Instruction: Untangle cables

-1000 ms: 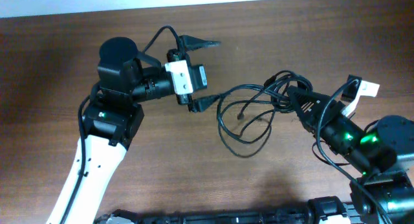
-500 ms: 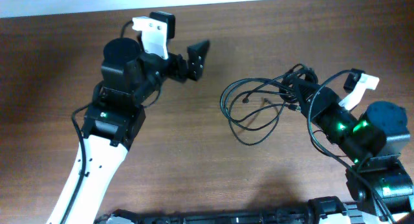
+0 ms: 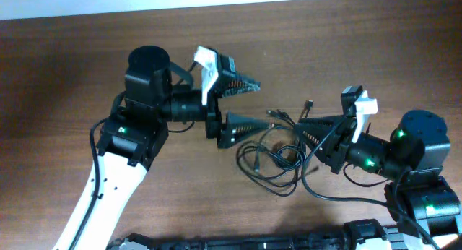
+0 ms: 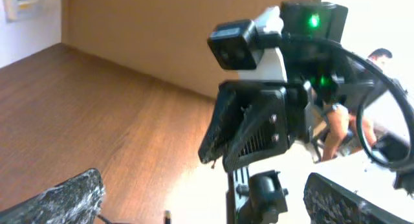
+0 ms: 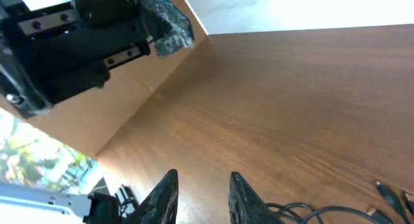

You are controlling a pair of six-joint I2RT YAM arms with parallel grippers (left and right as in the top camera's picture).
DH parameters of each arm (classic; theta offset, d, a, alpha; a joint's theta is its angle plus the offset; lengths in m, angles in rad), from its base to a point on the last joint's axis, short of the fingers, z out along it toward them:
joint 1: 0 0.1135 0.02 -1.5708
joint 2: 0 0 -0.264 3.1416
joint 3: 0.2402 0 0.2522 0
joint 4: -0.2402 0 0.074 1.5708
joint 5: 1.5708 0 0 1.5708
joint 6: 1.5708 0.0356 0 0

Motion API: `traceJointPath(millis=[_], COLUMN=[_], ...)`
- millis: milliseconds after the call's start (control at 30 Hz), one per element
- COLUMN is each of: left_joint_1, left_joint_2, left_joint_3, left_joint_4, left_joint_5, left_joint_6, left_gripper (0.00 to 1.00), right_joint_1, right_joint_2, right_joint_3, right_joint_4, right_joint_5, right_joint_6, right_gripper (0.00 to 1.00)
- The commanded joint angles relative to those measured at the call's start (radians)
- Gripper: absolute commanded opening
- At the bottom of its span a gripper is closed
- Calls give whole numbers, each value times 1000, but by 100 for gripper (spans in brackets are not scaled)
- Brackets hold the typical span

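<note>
The cables (image 3: 283, 153) lie as a loose tangle of thin black loops on the table between the two arms, with small plug ends (image 3: 309, 104) sticking out at the top. My left gripper (image 3: 250, 103) is wide open just left of the tangle, nothing between its fingers (image 4: 65, 201). My right gripper (image 3: 309, 132) points left at the tangle's right side. In its wrist view the right gripper (image 5: 202, 199) has its jaws slightly parted around bare air, with cable loops (image 5: 310, 214) beside the right finger. A plug tip (image 4: 167, 215) shows low in the left wrist view.
The brown wooden table (image 3: 325, 48) fills the view. The two grippers face each other closely across the tangle; the right gripper (image 4: 259, 127) fills the middle of the left wrist view. The black arm base (image 3: 289, 243) runs along the front edge.
The right gripper's jaws have parted from shut and it has dropped lower and leftward; the cables now lie lower on the table. The left gripper swung away upward, then back down beside the tangle.
</note>
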Motion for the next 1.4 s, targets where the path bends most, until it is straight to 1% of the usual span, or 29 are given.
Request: traceJointPath(millis=[0, 33, 67, 100, 133, 233, 267, 300, 333, 367, 433, 500, 567, 667, 767, 867, 967, 1033, 1233, 1367], left_joint_1=[-1, -2, -1, -1, -2, -2, -4, -15, -34, -55, -87, -97, -97, -97, -97, -97, -97, -97, -97, -97], left_joint_2=[-10, -10, -10, -10, -10, -9, -7, -3, 4, 13, 34, 40, 40, 40, 40, 40, 40, 40, 40, 40], left_joint_3=[2, 2, 2, 2, 2, 2, 2, 2, 2, 2, 2, 2, 2, 2, 2, 2, 2, 2, 2, 2], left_joint_4=[-93, -127, -158, -193, -219, -245, -246, -251, -255, -261, -263, -262, -258, -260, -262, -262, -262, -262, -262, -261], left_joint_5=[-206, -289, -320, -320, -320, -319, -315, -315, -317, -317, -334, -401, -445, -455, -455, -455, -455, -455, -455, -455], left_joint_6=[164, 165, 177, 213, 233, 236, 253, 271, 276, 276, 276, 275, 275, 269, 264, 264, 264, 264, 264, 265], left_gripper=[99, 99, 100, 99, 99, 99, 95, 94, 95, 100, 99, 99, 99, 99, 99, 99, 99, 99, 99, 99], right_joint_1=[1, 1, 1, 1, 1, 1, 1, 1, 1, 1, 1, 1, 1, 1, 1, 1, 1, 1, 1, 1], right_joint_2=[-3, 2, 8, 19, 36, 103, 123, 151, 170, 209, 276, 345, 427, 570, 723, 833, 864, 865, 865, 865], right_joint_3=[11, 11, 11, 11, 11, 11, 11, 11, 11, 11, 11, 11, 11, 6, 5, 4, 4, 4, 4, -26], right_joint_4=[-18, -51, -89, -132, -175, -248, -249, -249, -256, -283, -358, -426, -476, -481, -437, -442, -429, -432, -405, -360], right_joint_5=[-23, 29, 92, 173, 236, 312, 312, 311, 312, 311, 311, 311, 311, 335, 338, 340, 464, 511, 516, 480], right_joint_6=[-27, -18, -18, -18, -18, -18, -18, -18, -20, -64, -175, -261, -331, -341, -340, -340, -327, -328, -329, -337], right_gripper=[25, 29, 35, 43, 47, 48, 48, 48, 51, 54, 57, 58, 63, 63, 63, 63, 63, 63, 63, 62])
